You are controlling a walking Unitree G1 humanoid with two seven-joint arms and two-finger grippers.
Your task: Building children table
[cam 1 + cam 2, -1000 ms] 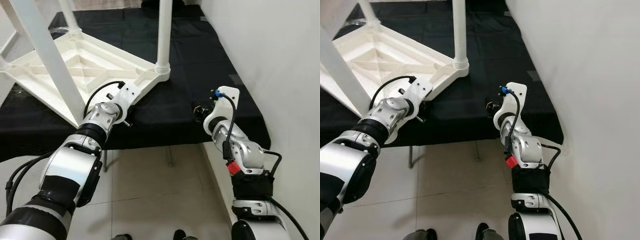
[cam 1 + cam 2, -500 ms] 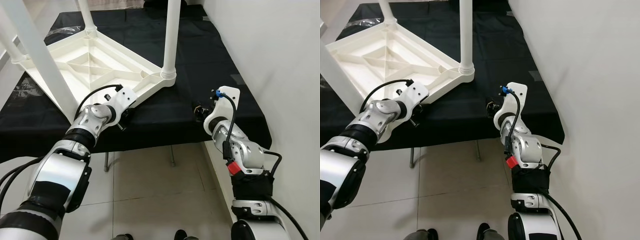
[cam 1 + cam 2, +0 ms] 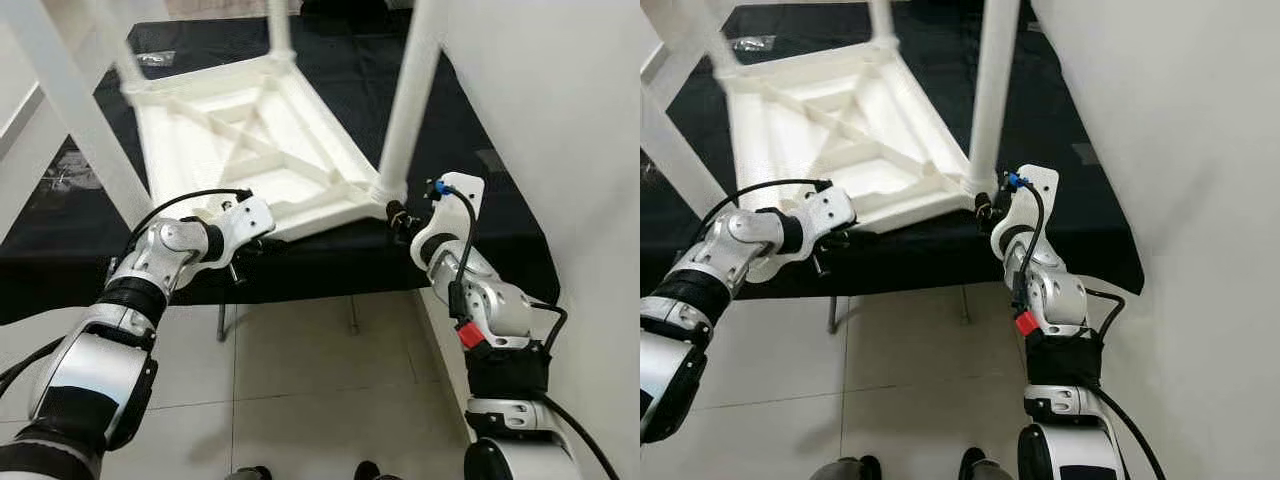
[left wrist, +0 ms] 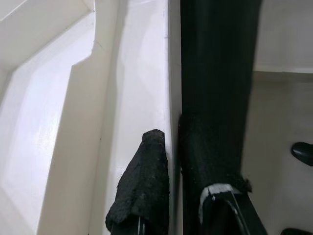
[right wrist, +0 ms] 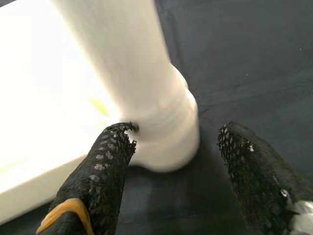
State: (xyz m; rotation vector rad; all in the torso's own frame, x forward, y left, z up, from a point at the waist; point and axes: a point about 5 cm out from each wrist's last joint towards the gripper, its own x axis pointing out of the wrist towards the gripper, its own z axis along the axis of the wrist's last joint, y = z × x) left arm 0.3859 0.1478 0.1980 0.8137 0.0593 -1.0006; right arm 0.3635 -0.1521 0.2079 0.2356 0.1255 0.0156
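Upturned white children's table point(image 3: 250, 150) has swung round on black tabletop point(image 3: 480, 215) — near corner leg point(image 3: 405, 120) now between your right hand's point(image 5: 178, 161) spread fingers; left hand point(image 4: 168, 161) pinched on rim — steady it

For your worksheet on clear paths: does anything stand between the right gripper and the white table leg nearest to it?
Nothing visible does. The right gripper is open, its fingers either side of the base of the table leg, one finger right against it.
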